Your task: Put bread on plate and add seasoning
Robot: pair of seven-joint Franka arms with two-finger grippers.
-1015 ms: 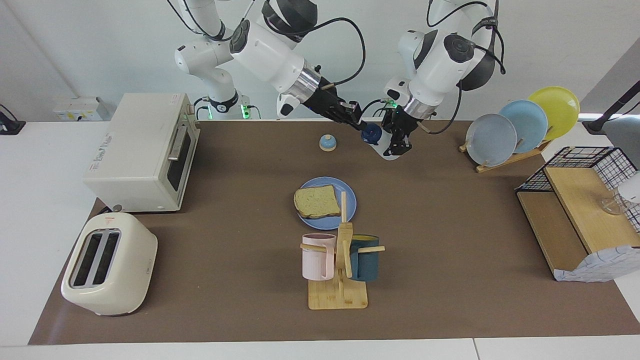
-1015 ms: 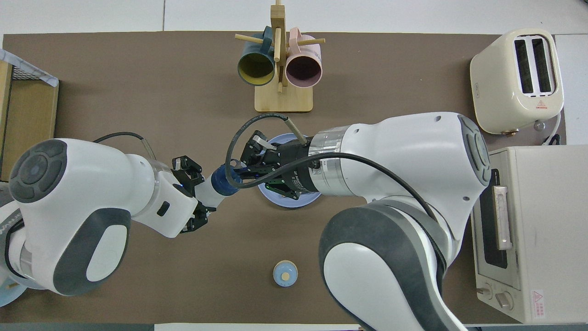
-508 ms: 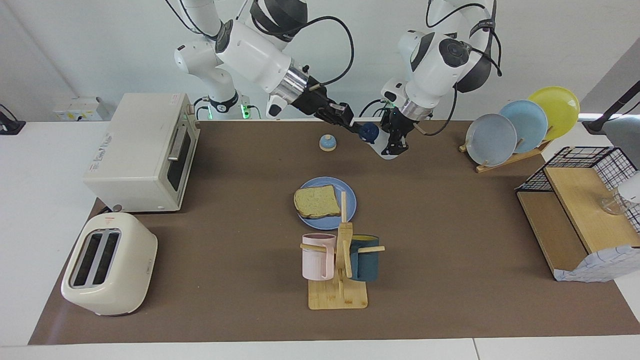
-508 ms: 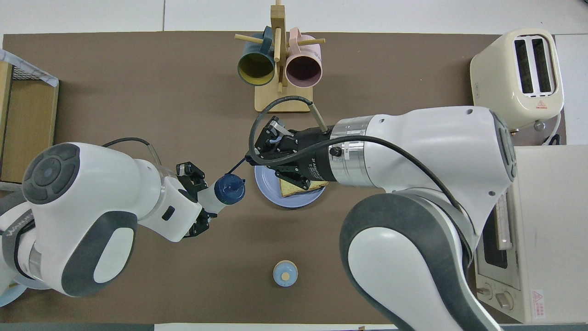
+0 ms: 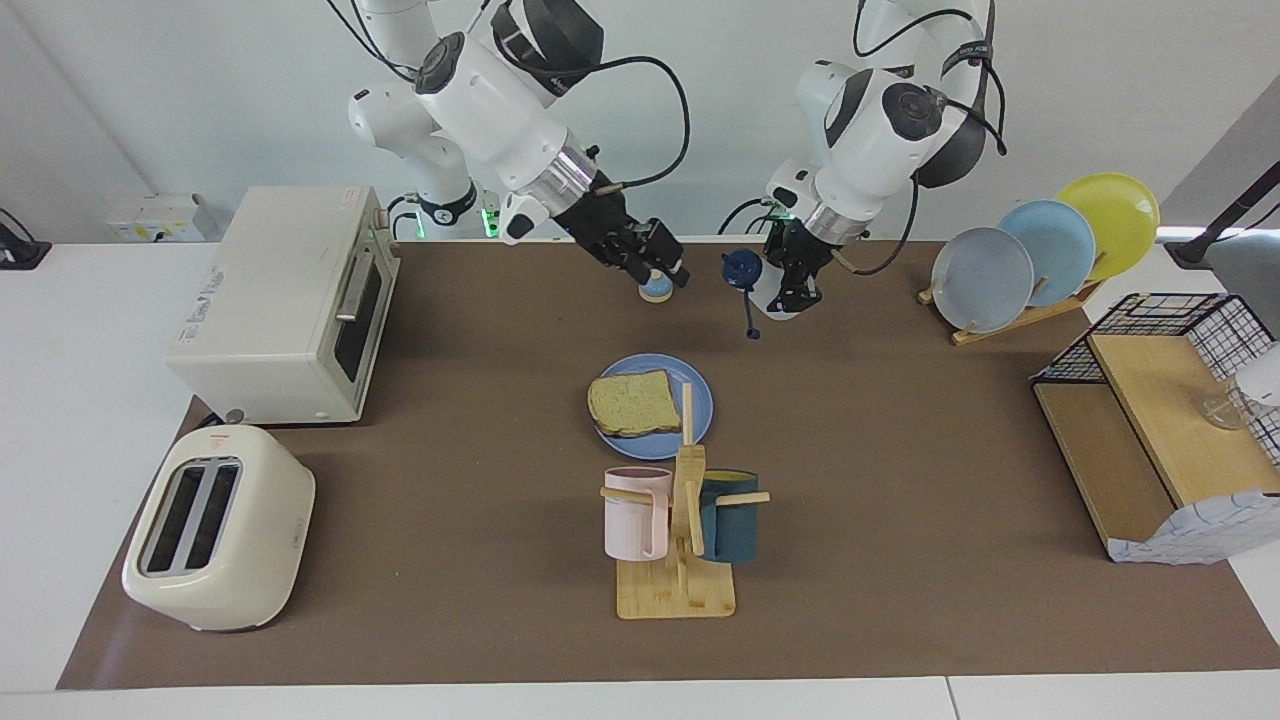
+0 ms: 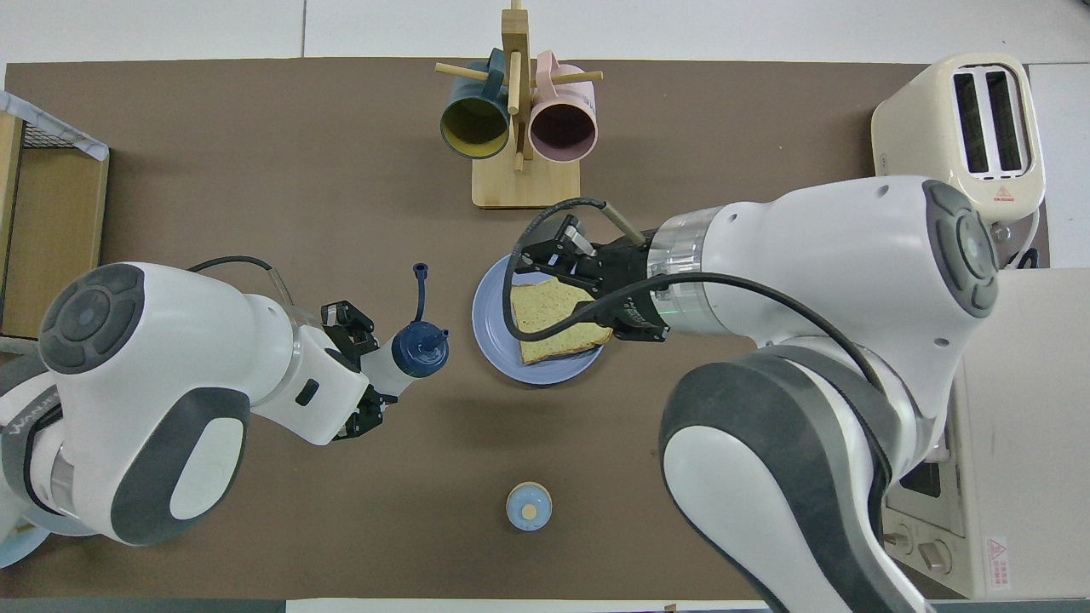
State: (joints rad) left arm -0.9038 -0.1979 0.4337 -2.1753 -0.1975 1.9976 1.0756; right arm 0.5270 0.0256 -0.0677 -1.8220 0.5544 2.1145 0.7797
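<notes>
Overhead, the left gripper [image 5: 790, 290] clamps the tilted seasoning [image 5: 748, 275]; the right gripper [image 5: 662, 268] hangs spread.

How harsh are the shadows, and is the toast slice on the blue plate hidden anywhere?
Facing view: shadows soft and faint; the tan toast slice shows whole on the round blue plate. Overhead view: the raised right gripper overlaps the toast's edge.

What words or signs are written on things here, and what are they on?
"WAN…": the start of a word on the left arm; the rest is unreadable.
Red triangle warning sign: on the toaster; its small print is too small to read.
Red warning sticker: on the oven; too small to read.
Grey lettering on the oven's top: blurred, unreadable.
</notes>
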